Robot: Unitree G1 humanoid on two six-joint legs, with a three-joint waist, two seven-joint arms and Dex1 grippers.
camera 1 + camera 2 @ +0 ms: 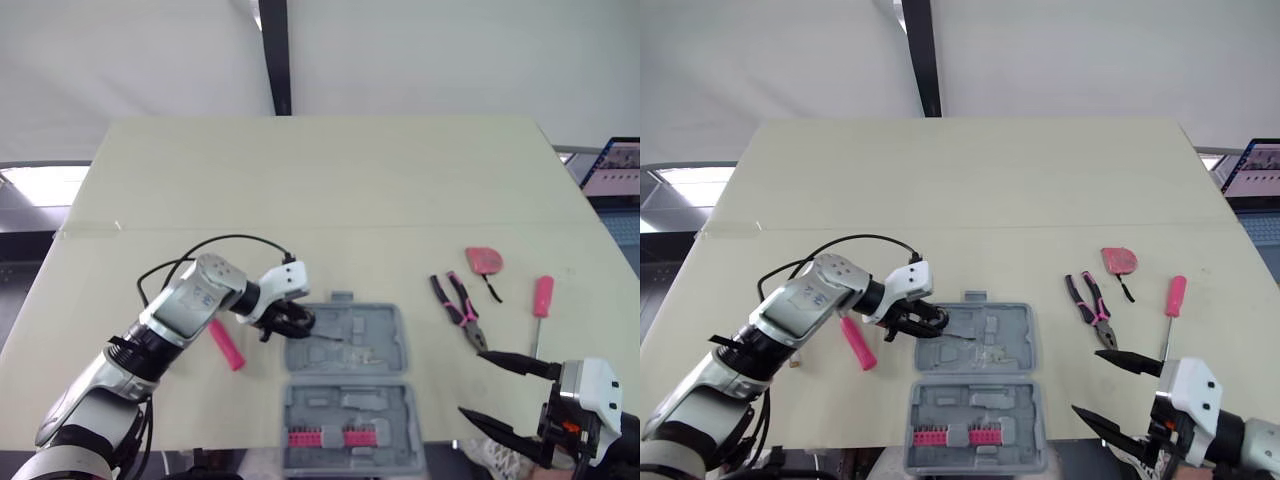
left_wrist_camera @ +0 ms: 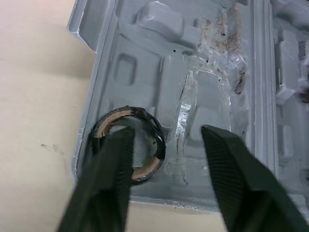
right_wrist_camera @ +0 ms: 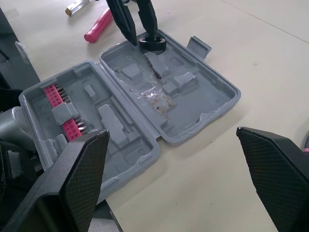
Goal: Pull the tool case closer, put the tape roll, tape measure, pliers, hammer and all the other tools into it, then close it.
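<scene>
Cream bench (image 1: pixel 300 180) underfoot. Nearest us, the right end effector (image 1: pixel 471 384) hangs spread wide and empty, just right of the tool case (image 1: pixel 345 400), likely ready for tools on that side. The case lies open with the tape roll (image 3: pixel 152 44) in its far-left corner, and the left end effector (image 2: pixel 166 133) is released over it. Further right of the case: pliers (image 1: pixel 460 308), screwdriver (image 1: pixel 541 300), tape measure (image 1: pixel 484 261).

The tool case (image 1: pixel 350 340) is grey, the tape roll (image 3: pixel 153 46) black (brown inside), the pliers (image 1: pixel 459 310) pink and black.
</scene>
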